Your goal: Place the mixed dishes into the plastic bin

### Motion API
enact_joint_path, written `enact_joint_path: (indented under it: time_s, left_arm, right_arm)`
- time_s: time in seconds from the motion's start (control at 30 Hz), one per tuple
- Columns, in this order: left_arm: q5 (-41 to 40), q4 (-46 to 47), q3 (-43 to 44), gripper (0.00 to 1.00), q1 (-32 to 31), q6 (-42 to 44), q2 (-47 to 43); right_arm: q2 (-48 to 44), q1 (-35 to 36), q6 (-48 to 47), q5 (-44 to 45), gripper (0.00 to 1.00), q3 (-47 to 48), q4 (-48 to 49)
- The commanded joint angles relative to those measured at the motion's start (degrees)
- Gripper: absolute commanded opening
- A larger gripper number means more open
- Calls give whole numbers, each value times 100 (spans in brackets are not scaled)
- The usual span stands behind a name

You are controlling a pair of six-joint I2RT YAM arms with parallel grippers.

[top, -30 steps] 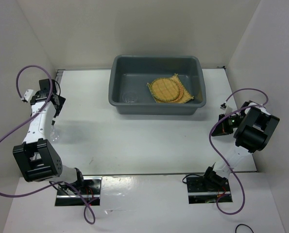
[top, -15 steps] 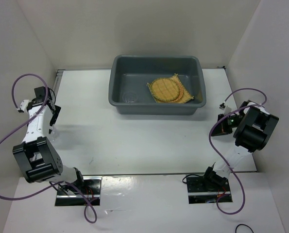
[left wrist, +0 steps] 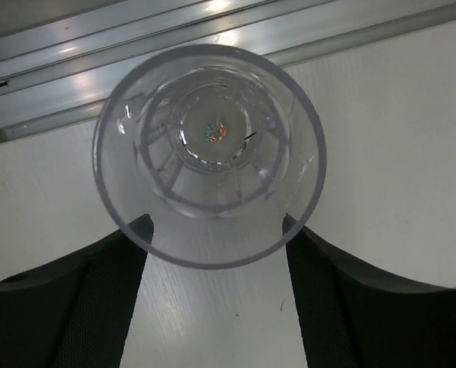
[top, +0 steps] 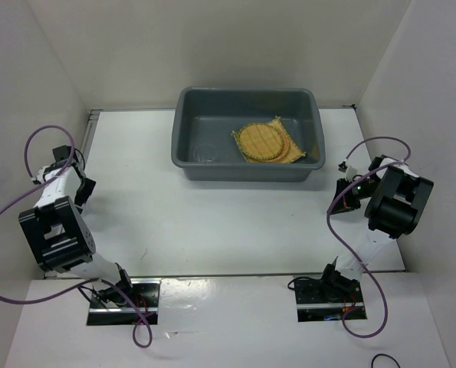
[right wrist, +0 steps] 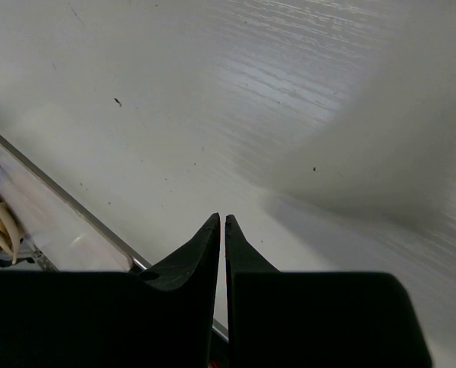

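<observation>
A small clear cup [left wrist: 208, 138] stands upright on the white table, seen from above in the left wrist view. My left gripper [left wrist: 214, 226] is open, with its fingertips on either side of the cup's near wall. In the top view my left gripper [top: 80, 198] is low at the table's left edge. The dark grey plastic bin [top: 247, 92] holds the square yellow mat [top: 303, 156], the round yellow mat [top: 260, 140], an orange mat edge [top: 287, 146] and another clear cup [top: 205, 154]. My right gripper [top: 341, 198] is shut and empty over the table [right wrist: 221, 218].
White walls close in the table on the left, back and right. A metal rail [left wrist: 212, 31] runs just beyond the cup at the left edge. Purple cables [top: 36, 138] loop off both arms. The table's near metal edge [right wrist: 74, 207] shows below the right gripper.
My left gripper has swung towards the near left and dropped over the cup. My right gripper has shifted a little to the left. The bin's contents have not moved.
</observation>
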Motion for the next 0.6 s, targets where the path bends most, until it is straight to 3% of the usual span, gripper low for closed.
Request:
enact_joint_path:
  time_s: [0.0,0.1,0.17,0.2,0.23,0.5,0.57]
  left_arm:
    - [414,388,53,74,31,322,371]
    - [669,467,106,51,31,322,433]
    - [730,468,106,30,31,322,433]
    - [731,468,106,14,31,322,433]
    - [731,468,106,8,31,322,433]
    - [793,362,411,6,-215,453,318]
    - [582,292,606,15,-540,542,143]
  right_arm:
    - [-45,154,110,32,11,140,85]
    - [-45,154,110,32,11,140,138]
    - [-45,154,110,32,11,140,138]
    - [-45,154,110,32,11,140,138]
    - [-45,154,110,32,11,140,138]
    - [60,154,5,32,11,140,33]
    - [112,154,5,-20,11,140,33]
